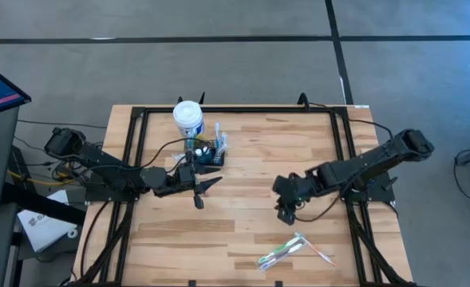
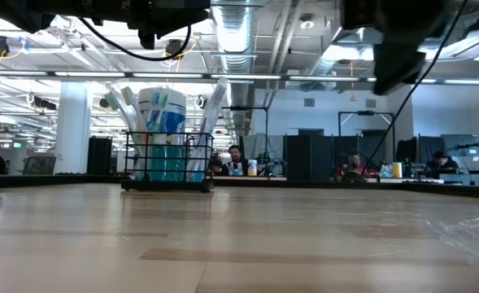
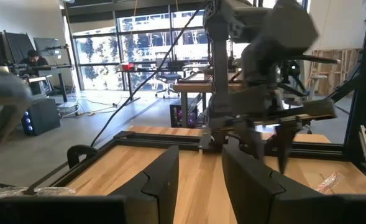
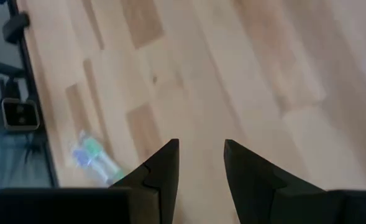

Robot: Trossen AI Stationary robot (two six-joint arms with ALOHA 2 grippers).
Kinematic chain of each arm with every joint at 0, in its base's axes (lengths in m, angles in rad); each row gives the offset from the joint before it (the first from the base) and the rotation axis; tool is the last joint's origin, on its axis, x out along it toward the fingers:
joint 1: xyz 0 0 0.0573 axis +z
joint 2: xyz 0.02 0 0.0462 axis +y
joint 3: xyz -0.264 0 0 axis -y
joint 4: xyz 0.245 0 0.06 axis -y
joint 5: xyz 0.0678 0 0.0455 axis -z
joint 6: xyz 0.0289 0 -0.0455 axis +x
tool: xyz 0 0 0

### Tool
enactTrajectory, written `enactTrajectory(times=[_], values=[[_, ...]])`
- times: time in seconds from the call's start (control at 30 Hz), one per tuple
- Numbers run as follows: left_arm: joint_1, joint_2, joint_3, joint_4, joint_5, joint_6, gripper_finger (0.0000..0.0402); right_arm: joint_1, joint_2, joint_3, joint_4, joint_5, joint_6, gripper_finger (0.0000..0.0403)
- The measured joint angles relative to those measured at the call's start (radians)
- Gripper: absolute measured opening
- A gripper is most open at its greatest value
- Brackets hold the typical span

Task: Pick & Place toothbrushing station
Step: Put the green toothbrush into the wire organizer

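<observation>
A: The wooden table [image 1: 242,231] stood in an open workshop. Where was the toothbrushing station [image 1: 209,154]?

B: At the far edge, just beside the white tub [image 1: 188,119]. The left gripper [image 1: 203,190] hovered near it, jaws parted, empty.

A: And the right gripper [image 1: 286,210]?

B: Parted too, empty, above bare table near packaged toothbrushes [image 1: 286,251]. A careless approach might have tipped the caddy into the tub.

A black wire caddy [image 1: 210,155], a white tub [image 1: 188,119] labelled blue, and pale striped wood table [image 1: 258,199] are seen.
</observation>
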Motion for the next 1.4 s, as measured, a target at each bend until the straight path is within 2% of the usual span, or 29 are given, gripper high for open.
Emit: enactTrajectory(times=[0.17, 0.33, 0.43, 0.63, 1.0, 1.23, 1.4], values=[[0.000, 0.000, 0.000, 0.000, 0.000, 0.000, 0.0117, 0.090, 0.010, 0.000, -0.001, 0.001, 0.082, 0.0118], [0.000, 0.000, 0.000, 0.000, 0.000, 0.000, 0.0117, 0.158, 0.091, 0.001, 0.035, -0.001, 0.107, 0.0118], [0.000, 0.000, 0.000, 0.000, 0.000, 0.000, 0.0117, 0.181, 0.151, 0.002, 0.044, -0.042, 0.118, 0.0118], [0.000, 0.000, 0.000, 0.000, 0.000, 0.000, 0.0117, 0.216, 0.294, 0.102, 0.044, -0.049, 0.100, 0.0116], [0.000, 0.000, 0.000, -0.001, 0.000, 0.000, 0.0117, 0.251, 0.537, 0.414, -0.155, -0.052, -0.070, 0.0080], [0.000, 0.000, 0.000, -0.001, 0.000, -0.001, 0.0117, 0.257, 0.625, 0.488, -0.188, -0.088, -0.120, 0.0075], [0.000, 0.000, 0.000, -0.001, 0.000, 0.000, 0.0117, 0.262, 0.638, 0.496, -0.180, -0.119, -0.120, 0.0075]])
